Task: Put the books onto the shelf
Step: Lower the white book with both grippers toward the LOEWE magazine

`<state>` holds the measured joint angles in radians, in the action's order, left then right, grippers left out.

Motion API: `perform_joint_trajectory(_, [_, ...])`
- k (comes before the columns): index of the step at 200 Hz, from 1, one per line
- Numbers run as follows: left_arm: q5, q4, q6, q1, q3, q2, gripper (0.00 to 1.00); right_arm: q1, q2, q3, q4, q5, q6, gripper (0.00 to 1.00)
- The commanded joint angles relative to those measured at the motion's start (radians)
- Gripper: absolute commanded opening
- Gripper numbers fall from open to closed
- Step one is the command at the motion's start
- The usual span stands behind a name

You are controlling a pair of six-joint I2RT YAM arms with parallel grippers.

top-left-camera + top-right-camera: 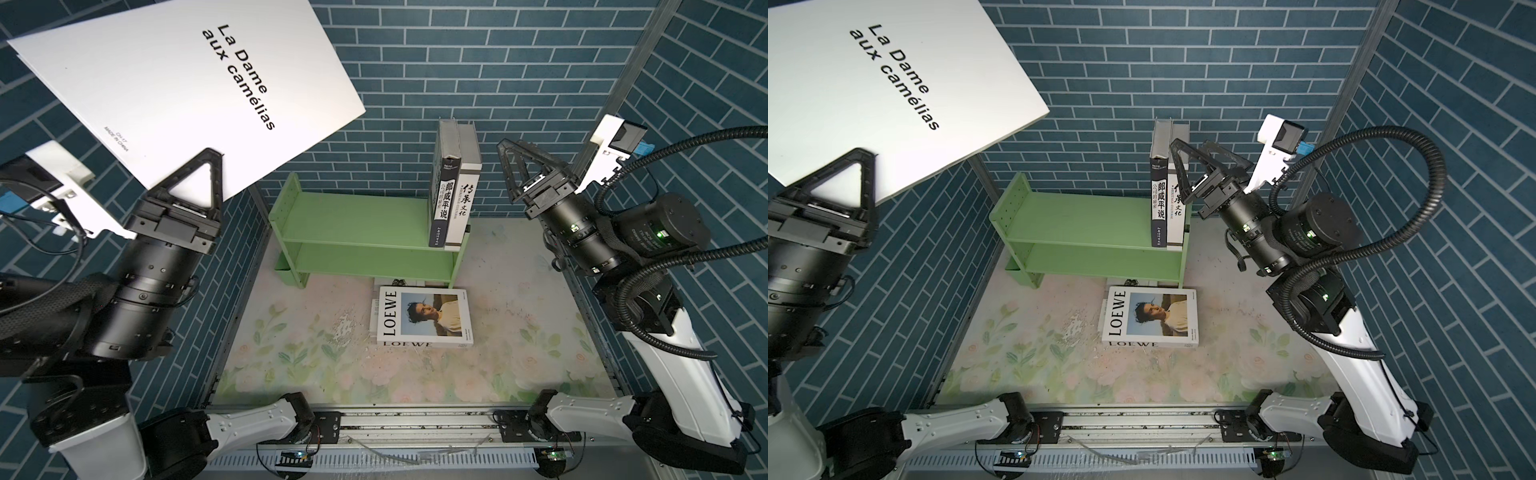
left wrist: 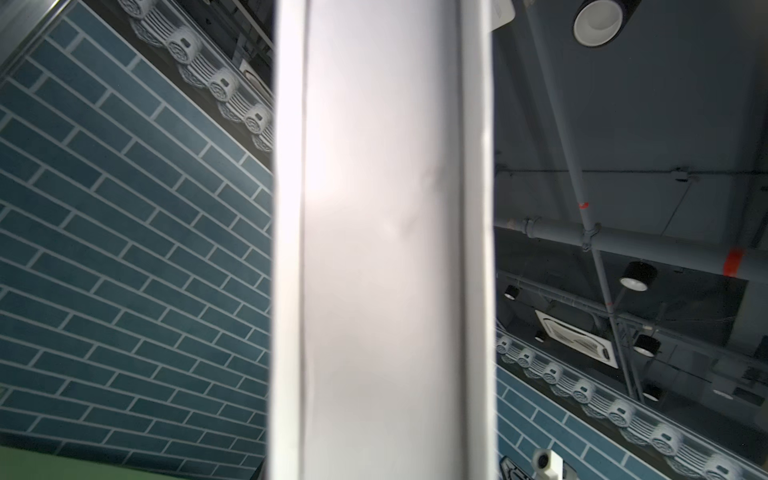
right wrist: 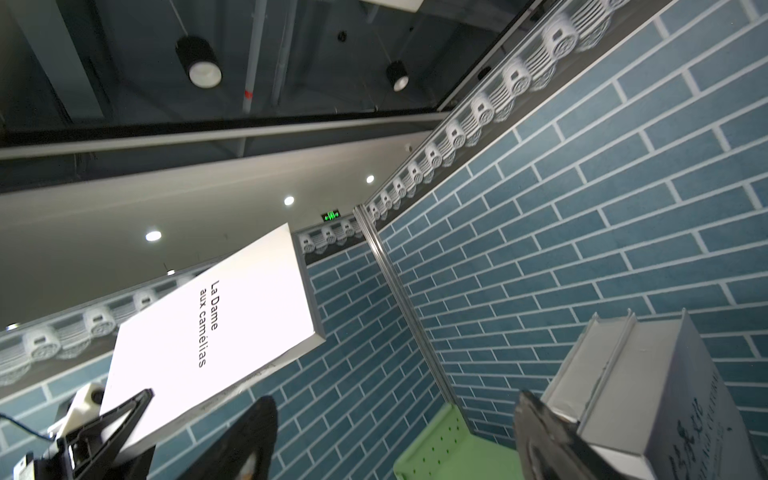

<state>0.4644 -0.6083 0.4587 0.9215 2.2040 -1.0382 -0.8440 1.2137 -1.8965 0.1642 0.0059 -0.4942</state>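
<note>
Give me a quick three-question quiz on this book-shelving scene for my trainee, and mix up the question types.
1. True or false: the LOEWE book stands upright on the green shelf.
2. The left gripper holds: A) the white book; B) a black-spined book; C) nothing.
3. Fill in: ____ upright books stand on the shelf, beside the open right gripper.

Key: 1 false, it lies flat on the table; 2 A; 3 two.
</note>
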Motion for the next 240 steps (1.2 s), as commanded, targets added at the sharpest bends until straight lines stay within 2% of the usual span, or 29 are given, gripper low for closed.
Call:
perform_joint_trajectory(1, [0.046,-0.315,0.036,0.0,0.053,-0.018,0.24,-0.003,0.04,-0.07,0.239,-0.173,0.128,0.89])
perform_joint_trajectory(21, [0.052,-0.404,0.114,0.0,0.015,0.036,0.23,-0.003,0.084,-0.126,0.339,-0.277,0.132,0.9])
perform_joint_trajectory(38, [0.055,-0.43,0.173,0.0,-0.088,0.101,0.23,-0.003,0.107,-0.113,0.374,-0.366,0.114,0.9])
perform_joint_trajectory(68, [0.041,-0.457,0.275,0.0,-0.239,0.193,0.23,-0.003,0.061,0.109,0.281,-0.396,0.007,0.91])
perform_joint_trajectory(94, [0.003,-0.505,0.339,0.0,-0.303,0.212,0.23,-0.003,0.021,0.259,0.218,-0.434,-0.09,0.91])
perform_joint_trajectory(127, [-0.088,-0.571,0.384,0.0,-0.324,0.171,0.23,-0.003,-0.039,0.404,0.193,-0.458,-0.174,0.92])
perform_joint_trajectory(141, [-0.159,-0.565,0.377,0.0,-0.338,0.151,0.23,-0.003,-0.071,0.474,0.168,-0.471,-0.228,0.92])
perform_joint_trajectory(182, [-0.336,-0.492,0.359,0.0,-0.414,0.138,0.23,0.004,-0.194,0.73,-0.015,-0.507,-0.451,0.92])
perform_joint_trajectory(209, [-0.399,-0.493,0.384,-0.001,-0.461,0.134,0.23,0.004,-0.261,0.881,-0.126,-0.535,-0.595,0.91])
perform_joint_trajectory(240, [-0.438,-0.44,0.415,-0.001,-0.51,0.159,0.23,0.005,-0.308,1.004,-0.219,-0.543,-0.688,0.92])
